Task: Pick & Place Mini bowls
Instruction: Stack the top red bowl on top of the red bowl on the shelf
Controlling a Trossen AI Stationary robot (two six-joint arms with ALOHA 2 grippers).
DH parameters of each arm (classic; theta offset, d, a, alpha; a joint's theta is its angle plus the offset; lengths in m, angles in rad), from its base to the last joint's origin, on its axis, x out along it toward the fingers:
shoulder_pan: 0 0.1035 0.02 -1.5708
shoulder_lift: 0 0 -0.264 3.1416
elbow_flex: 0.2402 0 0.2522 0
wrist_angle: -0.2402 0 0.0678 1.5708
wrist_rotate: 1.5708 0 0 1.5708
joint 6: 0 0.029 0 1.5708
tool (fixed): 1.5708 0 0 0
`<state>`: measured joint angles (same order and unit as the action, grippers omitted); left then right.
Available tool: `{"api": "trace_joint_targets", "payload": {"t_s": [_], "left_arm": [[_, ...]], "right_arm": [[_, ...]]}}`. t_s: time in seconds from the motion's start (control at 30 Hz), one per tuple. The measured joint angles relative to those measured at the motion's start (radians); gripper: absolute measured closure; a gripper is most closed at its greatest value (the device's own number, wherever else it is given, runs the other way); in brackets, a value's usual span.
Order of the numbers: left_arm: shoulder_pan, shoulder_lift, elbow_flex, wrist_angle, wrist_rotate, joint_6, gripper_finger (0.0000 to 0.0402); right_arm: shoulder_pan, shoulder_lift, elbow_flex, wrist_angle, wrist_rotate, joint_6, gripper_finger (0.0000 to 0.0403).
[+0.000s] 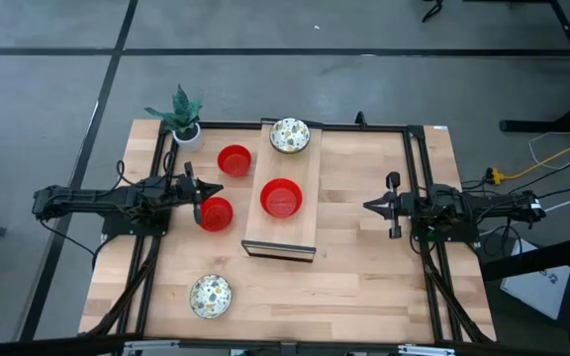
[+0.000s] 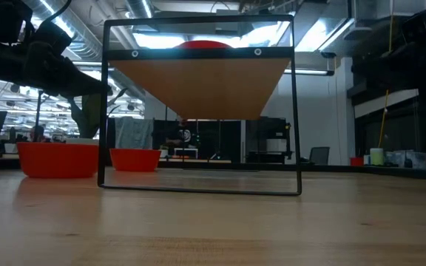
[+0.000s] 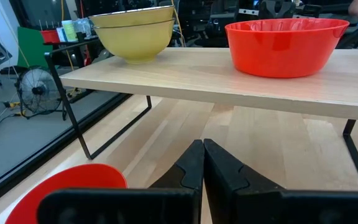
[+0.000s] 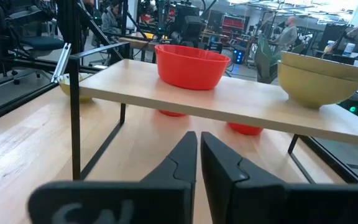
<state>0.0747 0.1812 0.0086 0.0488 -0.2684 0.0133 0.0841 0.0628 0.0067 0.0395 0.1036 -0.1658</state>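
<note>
A raised wooden shelf [image 1: 295, 222] stands mid-table. On it sit a red mini bowl [image 1: 281, 198] and, at its far end, two stacked speckled mini bowls [image 1: 290, 135]. Two more red bowls [image 1: 234, 160] [image 1: 216, 214] rest on the table left of the shelf. A speckled bowl [image 1: 210, 295] sits near the front edge. My left gripper [image 1: 206, 190] hovers shut between the two left red bowls, pointing level at the shelf. My right gripper [image 1: 368, 206] hangs right of the shelf, pointing at it, its fingers together with only a thin slit [image 4: 198, 146] between them.
A small white pot with a green plant [image 1: 184, 119] stands at the far left corner. The shelf's black metal legs [image 2: 106, 111] leave a gap underneath. A black frame [image 1: 414, 158] runs around the tabletop. Bare wood lies right of the shelf and along the front.
</note>
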Motion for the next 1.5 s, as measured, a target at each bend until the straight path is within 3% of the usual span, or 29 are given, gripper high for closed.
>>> {"api": "trace_joint_targets", "payload": {"t_s": [0.8, 0.97, 1.13, 1.5], "left_arm": [[0.000, 0.000, 0.000, 0.000, 0.000, 0.001, 0.0398], [0.000, 0.000, 0.000, 0.004, -0.025, 0.119, 0.0398], [0.000, 0.000, 0.000, 0.008, -0.026, 0.108, 0.0398], [0.000, 0.000, 0.000, 0.112, -0.026, 0.104, 0.0398]], "right_arm": [[0.000, 0.000, 0.000, 0.000, 0.000, 0.000, 0.0377], [0.000, 0.000, 0.000, 0.000, 0.000, 0.000, 0.0377], [0.000, 0.000, 0.000, 0.000, 0.000, 0.000, 0.0377], [0.000, 0.000, 0.000, 0.000, 0.000, 0.000, 0.0377]]}}
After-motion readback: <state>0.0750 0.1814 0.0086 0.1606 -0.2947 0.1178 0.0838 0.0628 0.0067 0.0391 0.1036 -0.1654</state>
